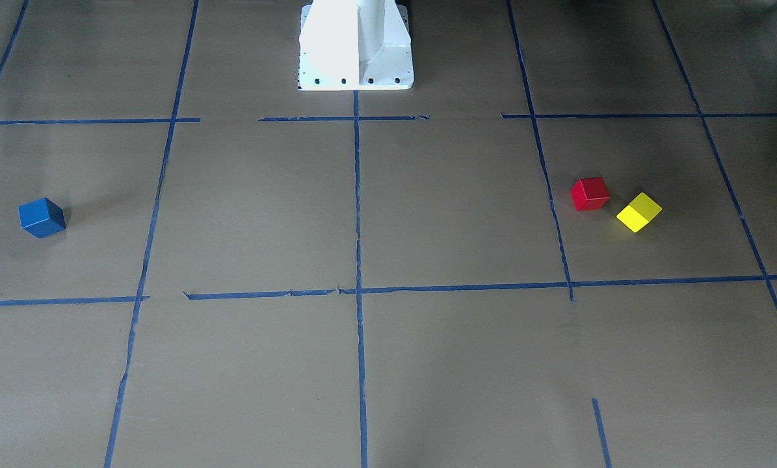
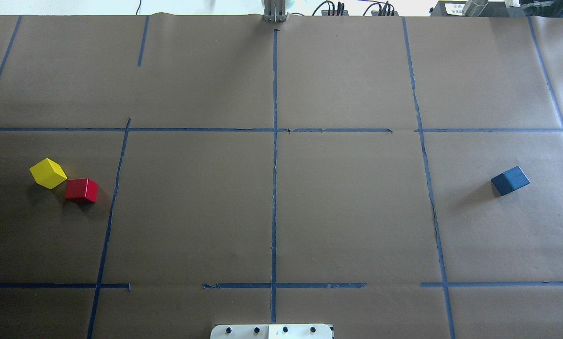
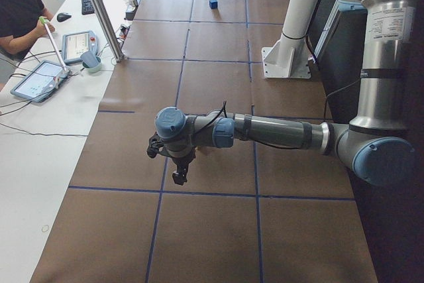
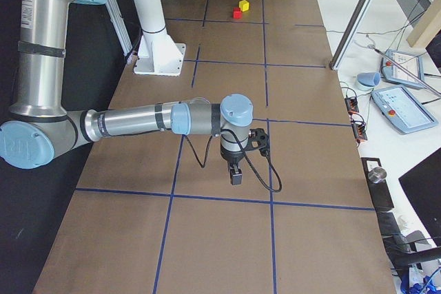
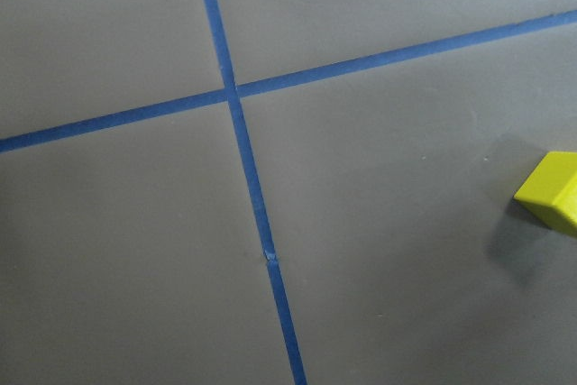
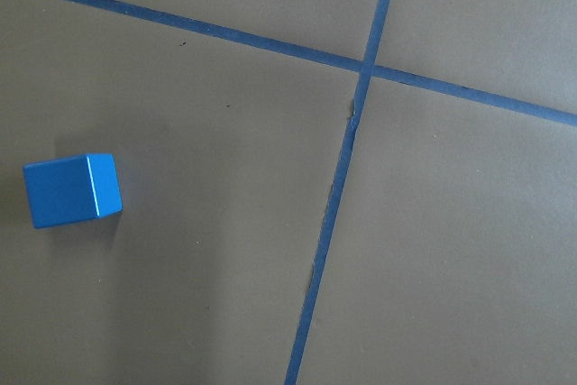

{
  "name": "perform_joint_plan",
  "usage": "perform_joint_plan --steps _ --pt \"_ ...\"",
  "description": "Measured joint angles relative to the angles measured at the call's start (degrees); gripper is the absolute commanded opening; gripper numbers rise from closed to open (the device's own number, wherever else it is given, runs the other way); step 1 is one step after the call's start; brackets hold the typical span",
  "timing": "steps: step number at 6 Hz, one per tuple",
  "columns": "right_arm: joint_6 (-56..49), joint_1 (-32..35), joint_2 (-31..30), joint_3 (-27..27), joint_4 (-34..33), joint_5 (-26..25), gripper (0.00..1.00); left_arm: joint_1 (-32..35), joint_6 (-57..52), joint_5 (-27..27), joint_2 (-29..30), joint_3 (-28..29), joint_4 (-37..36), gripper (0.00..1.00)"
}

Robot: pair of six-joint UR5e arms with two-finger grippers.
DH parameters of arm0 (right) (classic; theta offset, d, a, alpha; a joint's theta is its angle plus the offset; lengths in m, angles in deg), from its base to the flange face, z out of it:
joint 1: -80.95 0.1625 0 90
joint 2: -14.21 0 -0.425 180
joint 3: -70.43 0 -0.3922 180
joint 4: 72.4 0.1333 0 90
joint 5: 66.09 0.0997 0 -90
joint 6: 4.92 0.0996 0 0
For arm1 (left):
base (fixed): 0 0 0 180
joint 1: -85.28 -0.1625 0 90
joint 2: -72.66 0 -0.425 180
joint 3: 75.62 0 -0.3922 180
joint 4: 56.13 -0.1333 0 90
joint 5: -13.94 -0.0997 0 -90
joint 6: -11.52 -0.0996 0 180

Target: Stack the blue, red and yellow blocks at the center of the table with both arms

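The blue block (image 2: 510, 180) lies on the table's right side; it also shows in the right wrist view (image 6: 72, 189) and in the front view (image 1: 42, 217). The red block (image 2: 81, 190) and the yellow block (image 2: 48, 173) lie close together on the left side, but on the right in the front view: red block (image 1: 589, 194), yellow block (image 1: 639, 212). The yellow block shows at the right edge of the left wrist view (image 5: 550, 200). My left gripper (image 3: 179, 175) and right gripper (image 4: 236, 177) hang above the table, seen only in side views; I cannot tell whether they are open or shut.
The table is covered in brown paper with a grid of blue tape lines (image 2: 274, 169). The robot's white base (image 1: 355, 45) stands at the table's near middle edge. An operator (image 3: 16, 11) sits at a side desk with tablets (image 3: 36, 81).
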Motion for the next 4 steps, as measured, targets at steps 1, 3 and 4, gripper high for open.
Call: perform_joint_plan --steps 1,3,4 --pt "0.01 -0.03 0.0 0.19 0.05 0.28 1.0 -0.19 0.0 -2.34 -0.04 -0.42 -0.2 1.0" --pt "-0.13 -0.08 -0.01 0.42 0.21 0.53 1.0 -0.53 -0.08 -5.8 -0.4 -1.49 -0.28 1.0" --pt "-0.35 -0.22 0.01 0.55 0.41 0.53 1.0 -0.55 -0.1 -6.06 -0.46 -1.65 -0.2 1.0"
